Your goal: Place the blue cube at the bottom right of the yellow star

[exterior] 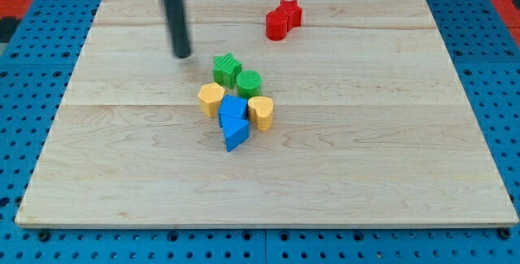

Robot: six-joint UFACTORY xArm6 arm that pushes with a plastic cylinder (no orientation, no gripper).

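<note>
The blue cube [232, 109] sits in a tight cluster near the board's middle, with a blue triangular block [236, 133] touching it just below. A yellow hexagonal block [211, 99] is at its left and a yellow heart-like block [261, 112] at its right; I cannot make out a clear star shape on either yellow block. A green star [227, 69] and a green round block [249, 82] lie just above the cube. My tip [182, 54] is above and to the left of the cluster, apart from every block.
Two red blocks, a rounded one [277, 25] and a star [290, 11], touch each other near the view's top, right of centre. The wooden board [390, 150] lies on a blue pegboard surface [504, 101].
</note>
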